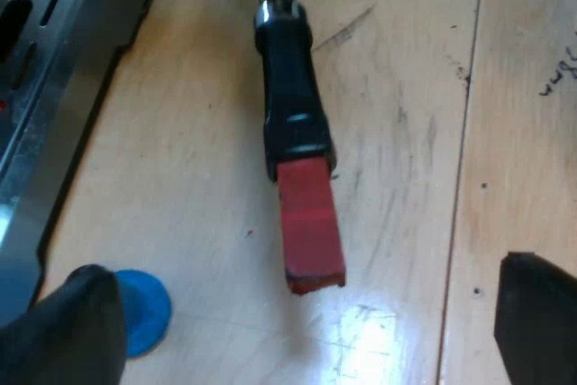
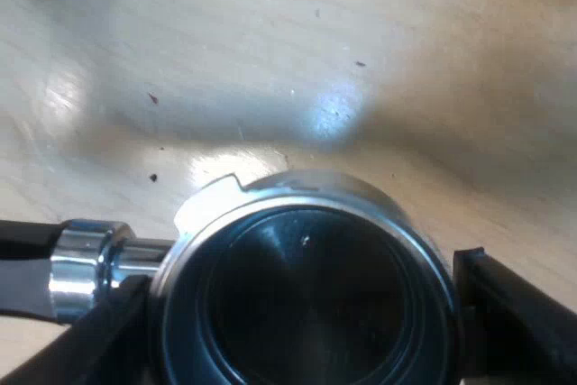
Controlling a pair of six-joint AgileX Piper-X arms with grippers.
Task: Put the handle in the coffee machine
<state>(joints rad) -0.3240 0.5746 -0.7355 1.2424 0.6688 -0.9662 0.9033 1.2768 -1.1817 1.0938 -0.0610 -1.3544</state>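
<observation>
On the pale wooden table [image 1: 180, 178], near the grey metal espresso machine [image 1: 45, 87], the round metal holder [image 2: 306, 295] with its black handle [image 1: 290, 87] and red tip [image 1: 309, 232] is seen apart from the machine; whether it rests on the wood or is raised cannot be told. Its steel basket is clamped between the black fingers of the right gripper [image 2: 302, 313], one against each side of the rim. The left gripper [image 1: 302, 322] is near the red tip with its fingers spread wide, and a small round blue tamper [image 1: 144, 308] is seen just beside one finger.
</observation>
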